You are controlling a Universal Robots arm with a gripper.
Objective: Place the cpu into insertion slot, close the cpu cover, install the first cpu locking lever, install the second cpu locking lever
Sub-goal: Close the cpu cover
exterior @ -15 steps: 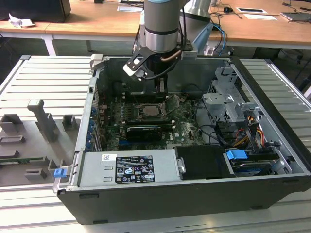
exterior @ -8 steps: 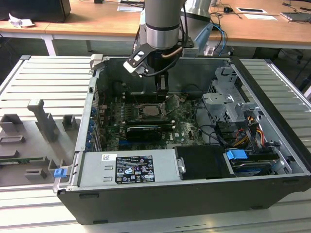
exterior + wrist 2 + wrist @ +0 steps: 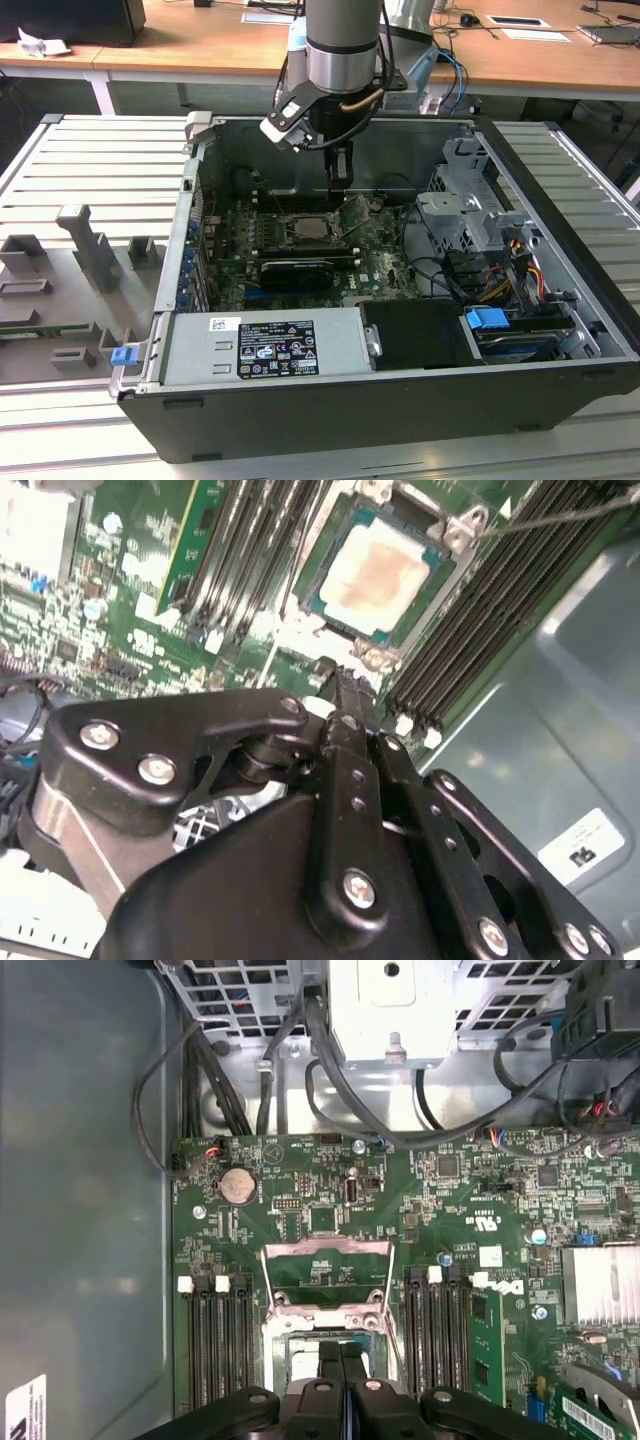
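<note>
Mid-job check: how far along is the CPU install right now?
Done: the cpu sits in the insertion slot. In hand: nothing visible; the gripper, shut, hangs close by the slot's edge. Left: the cpu cover lies flipped open, board showing through its window, and a thin locking lever looks raised, not latched.

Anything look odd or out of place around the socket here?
The cpu has a brownish smear across its top face, like leftover residue. The cpu cover stands open; otherwise nothing looks damaged.
</note>
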